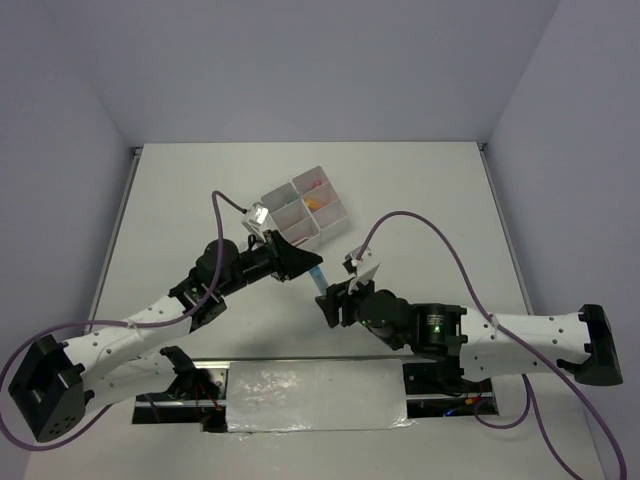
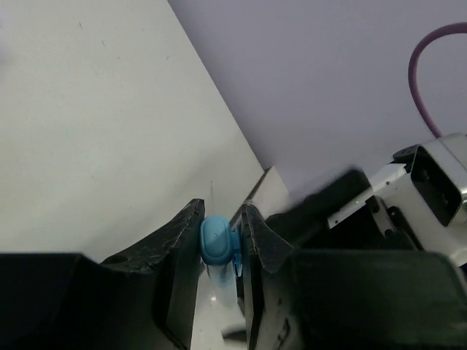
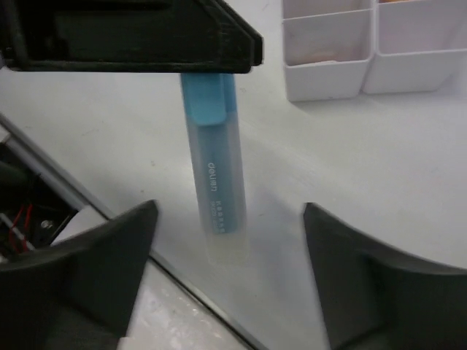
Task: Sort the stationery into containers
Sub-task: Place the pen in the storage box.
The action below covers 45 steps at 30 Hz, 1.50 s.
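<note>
Hanging between the two arms in the top view, the blue highlighter [image 1: 317, 275] sits above the counter [image 1: 200, 190], just short of the near corner of the six-compartment organiser [image 1: 301, 211]. The left pincer [image 1: 303, 262] meets its upper end, and the right pincer [image 1: 336, 296] sits just beside its lower end. Neither grip can be read from up here, but pink and orange pieces [image 1: 316, 203] show in the far compartments.

The left wrist view settles one half. Both black fingers [image 2: 182, 240] press the sides of the blue cap, so the left pincer is clamped on the highlighter.

The right wrist view settles the other. The right pincer's fingers [image 3: 109, 255] stand wide apart, clear of the barrel on both sides and holding nothing. The organiser's nearest compartments lie just beyond.

This looks like a handover. To do it well, the right arm should back straight off without brushing the barrel, since a grip on the cap alone could pivot. The left arm can then carry the highlighter over a compartment before letting go.
</note>
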### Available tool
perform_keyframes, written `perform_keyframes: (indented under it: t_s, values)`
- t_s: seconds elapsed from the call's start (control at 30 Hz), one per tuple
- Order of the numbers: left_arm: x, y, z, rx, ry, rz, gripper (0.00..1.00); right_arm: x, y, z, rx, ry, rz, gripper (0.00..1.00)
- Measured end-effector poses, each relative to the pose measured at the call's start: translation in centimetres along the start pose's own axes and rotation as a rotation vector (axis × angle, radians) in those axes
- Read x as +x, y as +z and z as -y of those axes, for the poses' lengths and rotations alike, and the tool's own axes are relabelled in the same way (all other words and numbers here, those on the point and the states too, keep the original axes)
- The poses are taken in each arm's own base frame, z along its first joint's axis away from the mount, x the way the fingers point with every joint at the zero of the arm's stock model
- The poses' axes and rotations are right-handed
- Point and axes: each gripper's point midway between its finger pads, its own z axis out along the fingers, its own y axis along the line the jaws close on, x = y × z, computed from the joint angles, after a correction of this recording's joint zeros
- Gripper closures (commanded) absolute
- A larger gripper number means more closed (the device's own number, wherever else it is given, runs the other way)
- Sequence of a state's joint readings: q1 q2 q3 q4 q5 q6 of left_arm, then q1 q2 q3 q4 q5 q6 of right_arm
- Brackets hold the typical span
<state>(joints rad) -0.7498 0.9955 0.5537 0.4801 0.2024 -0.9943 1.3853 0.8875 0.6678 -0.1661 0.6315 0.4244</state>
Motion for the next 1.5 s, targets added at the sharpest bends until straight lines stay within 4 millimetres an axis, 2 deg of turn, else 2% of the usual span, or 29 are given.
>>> perform_keyframes:
  t_s: [0.1, 0.17, 0.33, 0.43, 0.5, 0.63, 0.77, 0.93, 1.0, 1.1, 1.23, 1.33, 1.37, 1.43, 1.47, 1.5]
  values:
    - [-0.6, 0.7, 0.5, -0.004, 0.1, 0.005, 1.0, -0.3, -0.3, 1.1, 0.053, 0.037, 0.016, 0.0]
    - [-1.7, 1.5, 0.7, -0.027, 0.199, 0.033, 1.0, -1.0, -1.2, 2.1, 0.085, 0.088, 0.041, 0.0]
    - [-7.0, 5.8, -0.3, -0.157, 0.481, 0.152, 1.0, -3.7, -5.3, 5.8, 0.146, 0.284, 0.152, 0.0]
    - [-10.2, 9.1, -2.2, -0.264, 0.629, 0.217, 1.0, -5.1, -7.7, 7.3, 0.133, 0.387, 0.218, 0.0]
    - [-11.6, 11.0, -3.9, -0.323, 0.705, 0.24, 1.0, -5.5, -8.7, 8.0, 0.119, 0.429, 0.237, 0.0]
    - [-13.4, 14.2, -7.3, -0.414, 0.828, 0.258, 1.0, -5.2, -9.3, 8.4, 0.105, 0.451, 0.239, 0.0]
    - [-14.5, 16.3, -10.7, -0.484, 0.889, 0.256, 1.0, -4.3, -9.2, 8.6, 0.12, 0.424, 0.208, 0.0]
    - [-15.7, 16.6, -13.3, -0.525, 0.892, 0.266, 0.95, -3.0, -8.6, 8.8, 0.157, 0.368, 0.159, 0.0]
    - [-16.2, 16.4, -13.7, -0.531, 0.886, 0.285, 0.89, -2.9, -8.5, 8.8, 0.162, 0.353, 0.152, 0.0]
    - [-16.8, 15.9, -14.2, -0.533, 0.883, 0.31, 0.86, -3.0, -8.5, 8.9, 0.16, 0.339, 0.156, 0.0]
    - [-16.3, 15.9, -14.8, -0.527, 0.88, 0.315, 0.82, -3.2, -8.5, 8.8, 0.154, 0.328, 0.164, 0.0]
    - [-15.7, 15.7, -15.4, -0.518, 0.875, 0.304, 0.76, -3.4, -8.5, 8.7, 0.151, 0.327, 0.168, 0.0]
    - [-15.4, 15.6, -15.6, -0.514, 0.867, 0.303, 0.65, -3.4, -8.5, 8.6, 0.151, 0.327, 0.168, 0.0]
    - [-14.8, 15.4, -16.0, -0.51, 0.858, 0.296, 0.56, -3.3, -8.3, 8.6, 0.152, 0.319, 0.165, 0.0]
    - [-14.6, 15.3, -16.3, -0.511, 0.856, 0.29, 0.47, -3.3, -8.2, 8.5, 0.154, 0.313, 0.161, 0.0]
    - [-14.5, 15.2, -16.5, -0.512, 0.853, 0.287, 0.43, -3.2, -8.1, 8.4, 0.156, 0.305, 0.155, 0.0]
